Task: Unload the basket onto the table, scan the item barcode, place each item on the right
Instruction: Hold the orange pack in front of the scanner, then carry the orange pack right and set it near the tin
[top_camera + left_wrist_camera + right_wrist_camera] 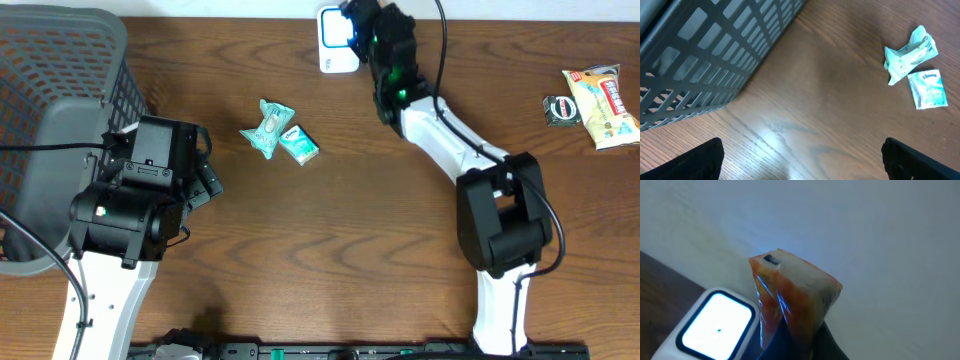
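An orange, glossy-wrapped packet (795, 297) is pinched at its lower end in the right gripper (799, 342), its long axis pointing away from the fingers, blue light streaking its film; it hangs just beside the white scanner (715, 325) with a glowing rounded window, at the wooden table's (330, 240) far edge; teal tissue packs (268, 128) lie mid-table; the left gripper (802, 165) gapes wide near a grey lattice basket (60, 90).

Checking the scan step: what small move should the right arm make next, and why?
Probably turn the orange packet slightly toward the scanner: the right jaws hold it close by the lit window, but no barcode visibly faces it.
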